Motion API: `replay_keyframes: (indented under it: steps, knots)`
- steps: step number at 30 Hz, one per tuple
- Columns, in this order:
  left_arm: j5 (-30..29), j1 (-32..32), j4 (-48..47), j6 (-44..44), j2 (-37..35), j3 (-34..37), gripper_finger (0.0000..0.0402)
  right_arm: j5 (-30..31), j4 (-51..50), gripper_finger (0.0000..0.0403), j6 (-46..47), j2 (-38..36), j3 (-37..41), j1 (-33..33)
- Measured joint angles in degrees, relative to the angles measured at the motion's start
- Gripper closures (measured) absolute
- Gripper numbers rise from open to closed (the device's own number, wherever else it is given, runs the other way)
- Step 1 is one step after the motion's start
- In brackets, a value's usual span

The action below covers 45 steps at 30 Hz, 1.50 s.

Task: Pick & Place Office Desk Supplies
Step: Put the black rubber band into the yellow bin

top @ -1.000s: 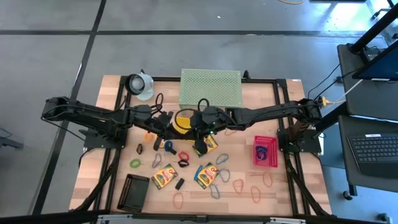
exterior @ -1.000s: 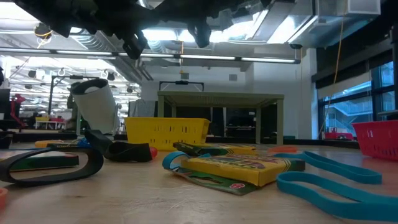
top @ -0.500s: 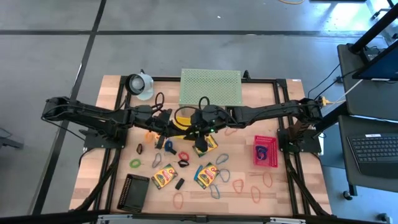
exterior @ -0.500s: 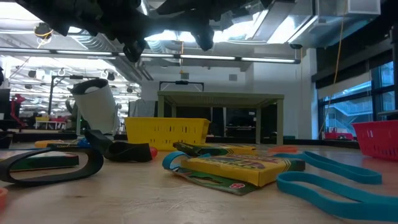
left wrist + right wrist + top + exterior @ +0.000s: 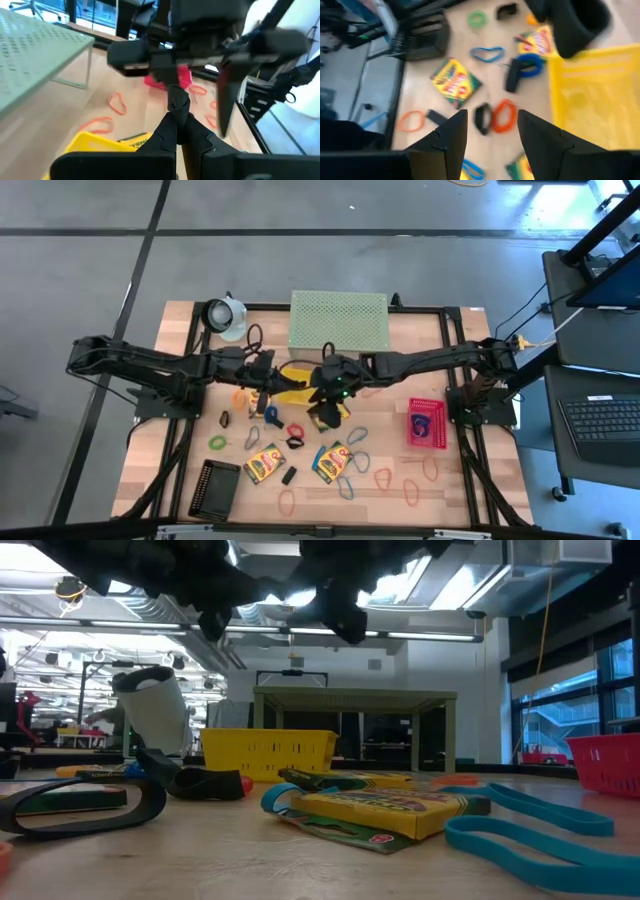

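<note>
Office supplies lie scattered on the wooden table: four yellow-green crayon boxes (image 5: pixel 263 463) (image 5: pixel 330 462) (image 5: pixel 337 411), small black clips (image 5: pixel 289 475) and thin loops in red (image 5: pixel 296 430), green (image 5: pixel 218 443), blue (image 5: pixel 360 462) and orange (image 5: pixel 287 501). My right gripper (image 5: pixel 322 412) (image 5: pixel 492 114) hangs open above the table, just near of the yellow tray (image 5: pixel 297 380), with nothing between its fingers. My left gripper (image 5: pixel 263 385) (image 5: pixel 178 102) is shut and hangs above the tray's left end; a thin black item is held in it.
The pale green mesh shelf (image 5: pixel 338 320) stands at the far edge. A pink tray (image 5: pixel 427 423) holding a blue loop is at the right. A black tray (image 5: pixel 215 488) is at the near left, and a white object (image 5: pixel 228 315) at the far left. The two grippers hang close together.
My right gripper has opened and has sunk a little while shifting slightly toward the table's right edge. More of the yellow tray shows beside it now. My left gripper has stayed shut in place.
</note>
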State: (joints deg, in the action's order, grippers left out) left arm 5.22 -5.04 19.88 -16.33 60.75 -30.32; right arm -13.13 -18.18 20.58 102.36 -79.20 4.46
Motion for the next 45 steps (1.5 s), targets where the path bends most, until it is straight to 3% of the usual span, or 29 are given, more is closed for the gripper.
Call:
replay_keyframes:
  steps: [6, 13, 22, 30, 36, 45]
  knots:
    - [-2.3, -1.9, -9.6, -3.7, 0.0, 0.1, 0.0398, 0.2, -2.4, 0.0239, 1.5, -0.6, 0.0, 0.3]
    - [-4.5, -3.1, -17.4, -6.7, 2.3, 0.1, 0.0398, 4.4, -6.0, 0.0251, 1.6, -3.8, 0.0, 1.8]
    - [-5.3, -2.1, -18.7, -3.1, 13.9, -4.6, 0.0398, 7.2, -7.9, 0.0266, 3.1, -7.8, 0.0, 2.9]
    - [-6.8, -2.2, -31.2, 2.5, 23.2, -12.7, 0.0392, 10.0, -12.9, 0.0279, 3.4, -11.2, -0.1, 3.1]
    - [-8.7, -2.1, -34.1, 3.7, 25.4, -16.1, 0.0358, 14.3, -15.7, 0.0282, 3.0, -13.5, -0.1, 4.3]
    - [-6.9, -2.2, -38.5, 9.5, 22.0, -19.3, 0.0258, 17.5, -19.0, 0.0282, 2.7, -15.1, -0.1, 5.5]
